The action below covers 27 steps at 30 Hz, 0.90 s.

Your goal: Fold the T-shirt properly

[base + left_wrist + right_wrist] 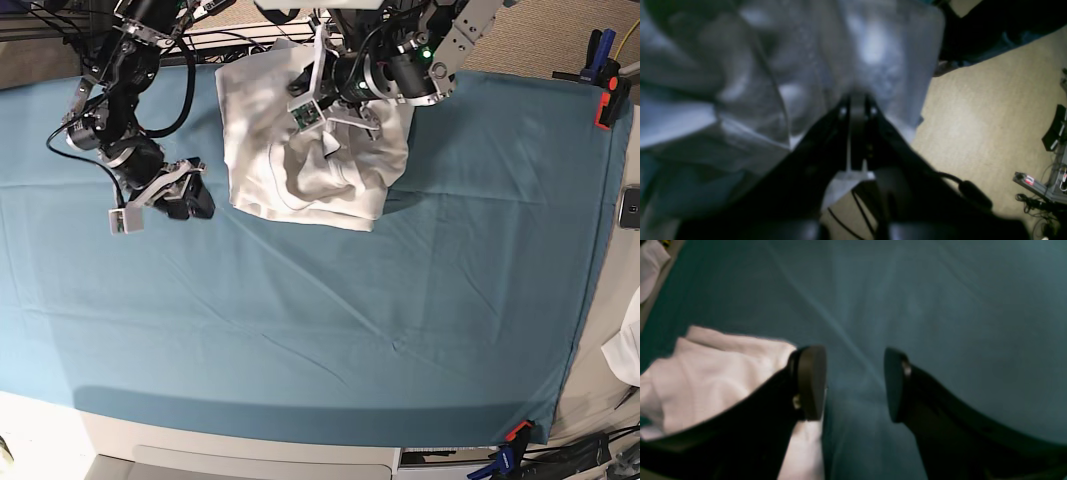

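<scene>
The white T-shirt point(300, 165) lies bunched and wrinkled on the teal sheet at the back middle of the table. My left gripper point(332, 128) is over its upper part, and the left wrist view shows this gripper point(857, 100) shut on a fold of the T-shirt point(806, 60), which is lifted and fills most of that view. My right gripper point(190, 200) hovers just left of the shirt's lower left edge. In the right wrist view it point(853, 383) is open, with only teal sheet between its fingers and the T-shirt point(706, 380) beside its left finger point(810, 383).
The teal sheet point(300, 330) covers the whole table. Clamps hold it at the right edge point(605, 100) and the front right corner point(515, 432). A white cloth point(628, 350) lies off the table's right side. Floor and cables point(1040, 186) show past the table's back edge.
</scene>
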{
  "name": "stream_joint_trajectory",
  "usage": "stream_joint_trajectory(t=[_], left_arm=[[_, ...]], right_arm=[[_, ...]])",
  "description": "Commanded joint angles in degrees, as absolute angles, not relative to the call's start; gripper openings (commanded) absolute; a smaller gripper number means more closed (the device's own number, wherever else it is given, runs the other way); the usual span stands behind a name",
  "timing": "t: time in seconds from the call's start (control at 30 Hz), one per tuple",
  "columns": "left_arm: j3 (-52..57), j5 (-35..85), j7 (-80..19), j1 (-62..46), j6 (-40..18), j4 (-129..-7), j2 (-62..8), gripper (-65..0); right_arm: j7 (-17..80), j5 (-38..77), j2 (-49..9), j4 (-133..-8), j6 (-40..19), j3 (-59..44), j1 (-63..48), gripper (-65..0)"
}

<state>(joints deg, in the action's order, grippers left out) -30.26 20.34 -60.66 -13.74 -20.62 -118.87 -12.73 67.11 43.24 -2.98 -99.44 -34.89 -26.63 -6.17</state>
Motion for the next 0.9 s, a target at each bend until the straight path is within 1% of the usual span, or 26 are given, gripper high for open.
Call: stream_joint_trajectory(t=[0.0,0.1,0.13,0.17,0.4,0.57,0.7,0.73,0.77,0.87], left_arm=[[-30.2,20.95,-60.2,-13.65,-21.15,-119.87,-12.56,-60.1],[-30.22,20.95,-60.2,-13.67,-22.57,-119.87,-12.53,-43.2],[-30.2,20.95,-60.23,-13.67,-22.52,-119.87,-12.56,-39.2],[-30.2,20.93,-60.23,-13.69,-22.39,-119.87,-12.56,-37.1],[-30.2,19.84,-60.16,-13.67,-22.11,-119.87,-12.56,-36.6],[-30.2,19.84,-60.18,-13.67,-22.11,-119.87,-12.53,-36.6],[-30.2,19.81,-60.18,-13.67,-22.09,-119.87,-12.56,-36.6],[-30.2,19.62,-60.2,-13.67,-21.8,-119.87,-12.56,-36.6],[-30.2,19.29,-60.29,-13.67,-20.84,-119.87,-12.53,-36.6],[-30.2,17.21,-61.01,-13.65,-18.85,-119.98,-12.56,-36.6]], right_arm=[[66.76,46.46,-3.51,-98.43,-35.31,-26.61,-5.37,-36.0],[70.61,52.58,-3.49,-93.12,-35.9,-26.48,-3.86,-36.0],[71.7,54.19,-3.51,-91.88,-36.29,-26.2,-3.38,-36.0],[72.66,55.68,-3.49,-91.02,-36.58,-25.89,-2.96,-36.0],[75.7,60.62,-3.51,-90.3,-37.76,-20.82,-2.68,-36.0],[76.12,60.8,-3.49,-90.3,-38.15,-17.04,-2.68,-36.0],[75.88,60.38,-3.51,-90.32,-38.15,-16.56,-2.68,-36.2],[75.77,60.36,-3.51,-90.32,-38.15,-16.67,-2.66,-37.9],[75.75,60.18,-3.51,-90.32,-38.17,-16.88,-2.66,-42.5],[75.61,58.46,-3.51,-90.32,-38.17,-17.98,-2.66,-62.5]])
